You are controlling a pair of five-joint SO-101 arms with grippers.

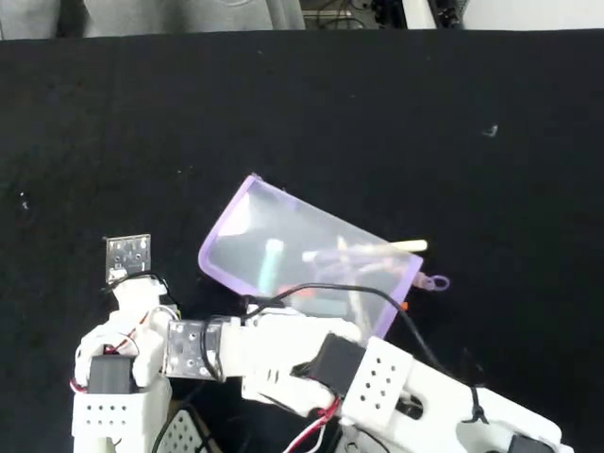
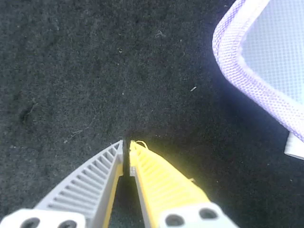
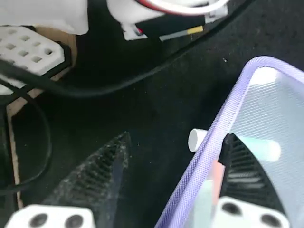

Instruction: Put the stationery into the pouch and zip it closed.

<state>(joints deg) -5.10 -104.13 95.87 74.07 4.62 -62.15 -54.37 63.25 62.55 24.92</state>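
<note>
The translucent pouch (image 1: 302,250) with purple trim lies tilted at the table's middle. Inside it are a teal item (image 1: 273,255) and other stationery. A cream pen (image 1: 404,246) pokes out of its right end, near the purple zipper pull (image 1: 436,281). My right gripper (image 3: 176,137) is open and straddles the pouch's purple edge (image 3: 209,156), one black finger (image 3: 242,161) on the pouch side, the other on the bare table. A white cylinder end (image 3: 195,140) lies beside that edge. My left gripper (image 2: 127,142) is shut and holds nothing, just left of the pouch corner (image 2: 247,61).
The right arm (image 1: 311,354) lies across the pouch's near edge, and its black cable (image 1: 330,288) loops over the pouch. The left arm (image 1: 123,321) stands at the lower left, its white base (image 3: 28,47) close to the right gripper. The black table (image 1: 377,113) stretches far and right.
</note>
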